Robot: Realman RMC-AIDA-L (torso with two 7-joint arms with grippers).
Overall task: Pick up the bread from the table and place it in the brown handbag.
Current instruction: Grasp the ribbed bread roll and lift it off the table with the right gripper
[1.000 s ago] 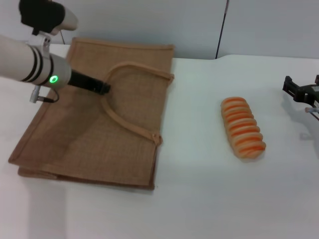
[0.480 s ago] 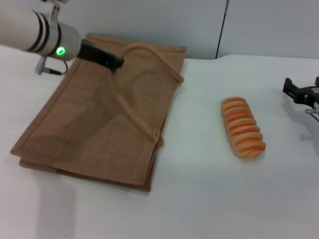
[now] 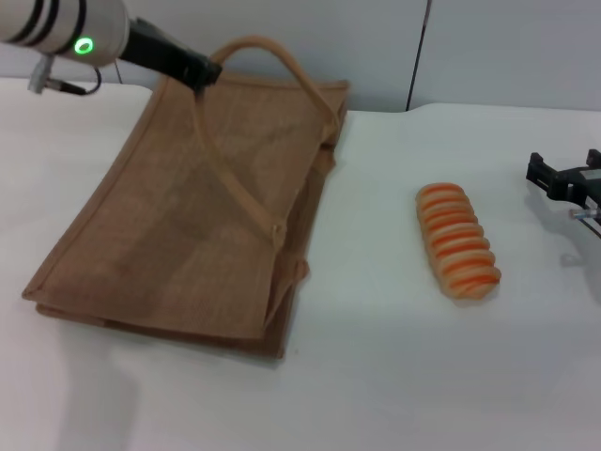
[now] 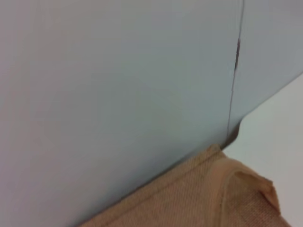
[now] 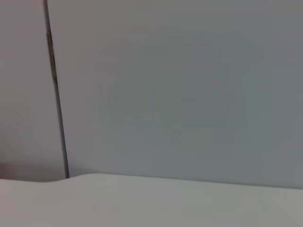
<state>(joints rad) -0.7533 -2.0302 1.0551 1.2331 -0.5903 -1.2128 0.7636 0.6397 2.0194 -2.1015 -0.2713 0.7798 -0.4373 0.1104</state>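
The bread (image 3: 458, 241), a tan loaf with orange ridged stripes, lies on the white table (image 3: 404, 376) right of centre. The brown handbag (image 3: 178, 225) lies at the left, its top layer's right edge raised. My left gripper (image 3: 201, 70) is shut on the upper strap handle (image 3: 268, 47) and holds it up, so the top layer of the bag is lifted at its mouth. The bag's edge also shows in the left wrist view (image 4: 208, 194). My right gripper (image 3: 563, 178) hovers at the table's far right edge, well right of the bread.
A grey wall (image 3: 310, 38) with a dark vertical seam (image 3: 418, 56) stands behind the table. The lower handle (image 3: 235, 193) is mostly hidden beneath the bag's top layer. The right wrist view shows only wall and the table edge (image 5: 142, 198).
My left gripper has risen and moved back with the handle, lifting the right edge of the bag's top layer. The bread and the right arm have stayed where they were.
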